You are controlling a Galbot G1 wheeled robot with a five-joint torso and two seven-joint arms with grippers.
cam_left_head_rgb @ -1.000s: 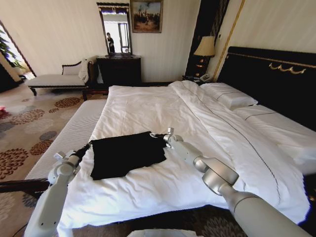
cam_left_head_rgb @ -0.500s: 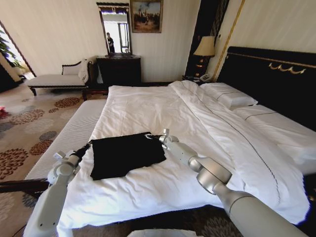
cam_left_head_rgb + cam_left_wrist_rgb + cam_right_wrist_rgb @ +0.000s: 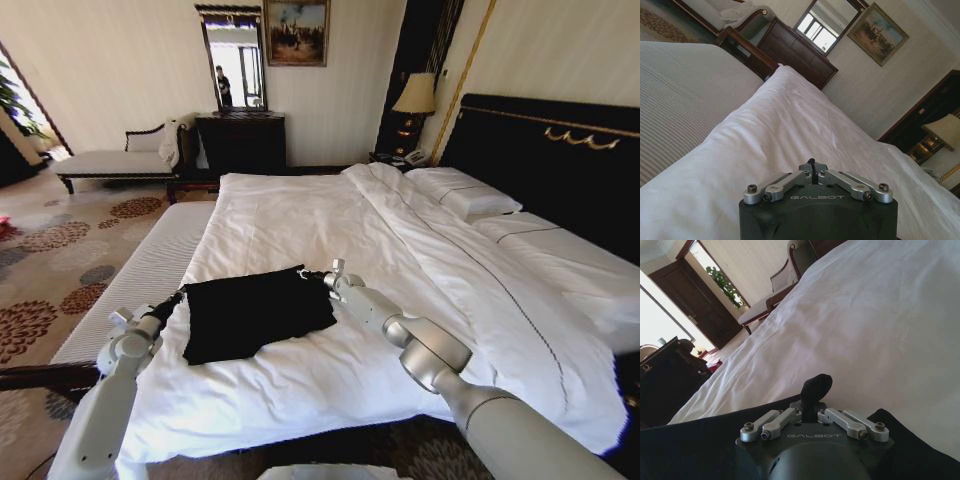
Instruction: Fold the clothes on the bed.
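Right wrist view — T-shirt [image 3: 816, 385] being pinched between fingers [image 3: 812, 407]

L arm stretched fwd, left hand [image 3: 181, 294] fingers closed tight, wrist level. R arm extended fwd w/ elbow bent, right hand [image 3: 312, 274] fingers closing on black cloth, well apart from L.

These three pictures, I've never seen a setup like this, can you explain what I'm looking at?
A two-armed robot is working at a bed. The wide picture comes from a camera on its head; the other two come from cameras on its wrists, looking along each tool. A black T-shirt lies on the white duvet. The right tool is closing on a pinch of the shirt's far corner. The left tool is shut at the shirt's opposite edge, with a bit of dark cloth between its fingers.
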